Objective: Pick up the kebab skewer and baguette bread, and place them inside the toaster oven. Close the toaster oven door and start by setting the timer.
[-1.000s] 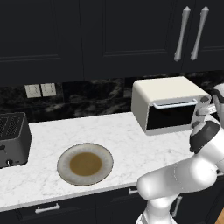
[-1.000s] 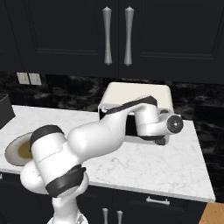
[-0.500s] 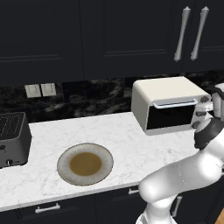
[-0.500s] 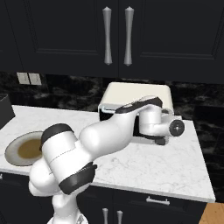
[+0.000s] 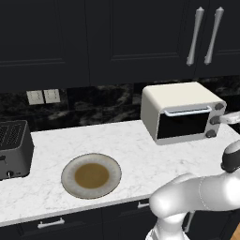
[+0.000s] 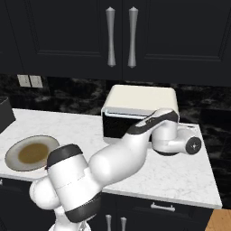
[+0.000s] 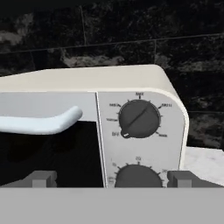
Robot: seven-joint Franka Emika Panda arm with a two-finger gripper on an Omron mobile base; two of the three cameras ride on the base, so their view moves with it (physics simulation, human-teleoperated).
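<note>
The cream-white toaster oven [image 5: 180,101] stands at the back right of the counter, its dark glass door [image 5: 183,125] shut under the silver bar handle [image 7: 41,123]. My gripper [image 7: 111,179] is open and held close in front of the oven's right-hand knob panel. Its two fingertips [image 7: 41,178] stand wide apart to either side of the lower knob [image 7: 138,176], with the upper knob [image 7: 139,119] above them. In the left base view the gripper [image 5: 230,118] pokes in beside the knobs. The kebab skewer and baguette bread are out of view.
A round plate [image 5: 70,180] with a brown centre lies bare on the marble counter [image 5: 131,145] near the front edge. A dark grey slot toaster [image 5: 14,147] stands at far left. My arm [image 6: 135,144] crosses in front of the oven. Dark cabinets hang overhead.
My hand and forearm have shifted a little to the right and down along the oven's knob side. The jaws stay equally wide. Oven, plate and slot toaster have not moved.
</note>
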